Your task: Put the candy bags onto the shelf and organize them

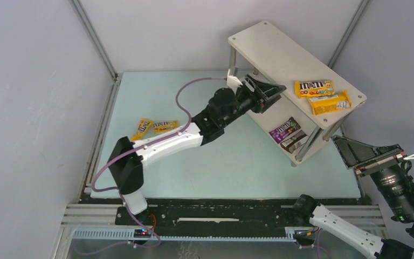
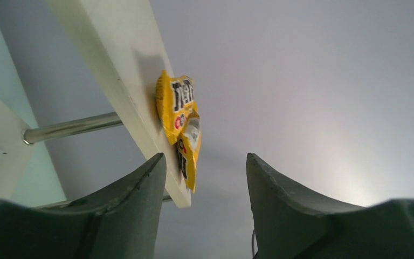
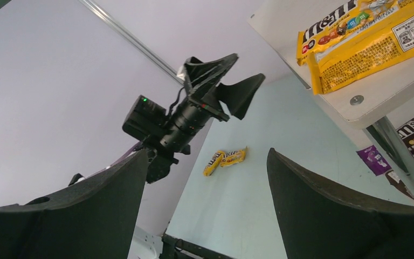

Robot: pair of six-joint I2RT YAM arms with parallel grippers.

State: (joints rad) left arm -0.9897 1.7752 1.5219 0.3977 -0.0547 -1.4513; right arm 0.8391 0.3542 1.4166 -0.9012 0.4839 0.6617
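The white two-tier shelf (image 1: pixel 269 46) stands at the back right. Two yellow candy bags (image 1: pixel 314 88) (image 1: pixel 330 102) lie on its top board. A purple bag (image 1: pixel 283 129) and a dark brown bag (image 1: pixel 294 141) lie on the lower board. Two more yellow bags (image 1: pixel 144 128) (image 1: pixel 165 127) lie on the table at the left. My left gripper (image 1: pixel 268 92) is open and empty at the shelf's front edge, level with the top board (image 2: pixel 124 70). The top bags (image 2: pixel 177 105) show ahead of it. My right gripper (image 1: pixel 349 152) is open and empty, right of the shelf.
Silver legs (image 2: pixel 70 128) join the shelf boards. Grey walls close in the light green table (image 1: pixel 221 167). In the right wrist view I see the left arm (image 3: pixel 188 116), the table's two yellow bags (image 3: pixel 225 159) and the top-board bags (image 3: pixel 366 40).
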